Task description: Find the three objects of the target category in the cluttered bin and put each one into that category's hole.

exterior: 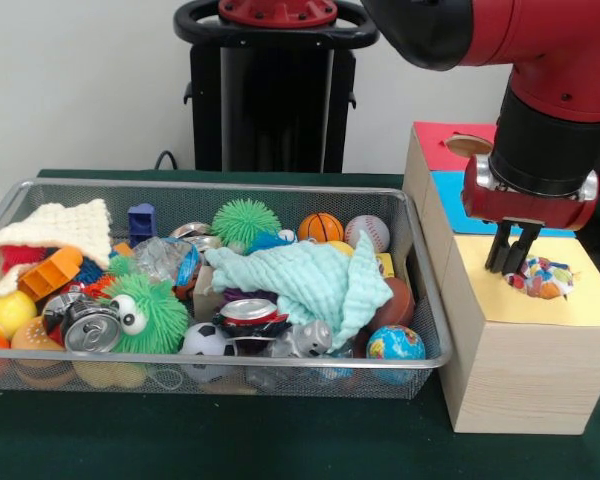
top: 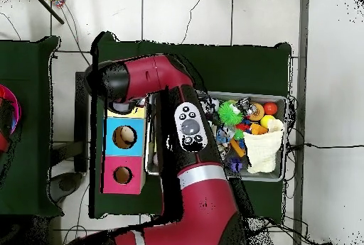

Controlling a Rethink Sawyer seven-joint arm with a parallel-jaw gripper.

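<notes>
In the front view my gripper point(exterior: 513, 262) hangs straight down over the yellow top point(exterior: 580, 305) of the pale wood box. Its fingers stand close together on the left part of a crumpled wrapper point(exterior: 546, 278) printed red, blue, yellow and white. The wrapper sits low on the yellow top and hides the hole there. The wire mesh bin point(exterior: 220, 187) stands to the left, full of clutter. Another crumpled shiny wrapper point(exterior: 163, 257) lies in its middle left. In the overhead view my arm point(top: 188, 125) covers the gripper and the yellow top.
The bin holds spiky green balls point(exterior: 246, 221), a mint cloth point(exterior: 310, 280), a cream knitted cloth point(exterior: 65, 228), cans point(exterior: 90, 328) and small sports balls point(exterior: 321, 227). The blue-topped hole point(top: 124, 137) and the red-topped hole point(top: 122, 175) lie beside the yellow top.
</notes>
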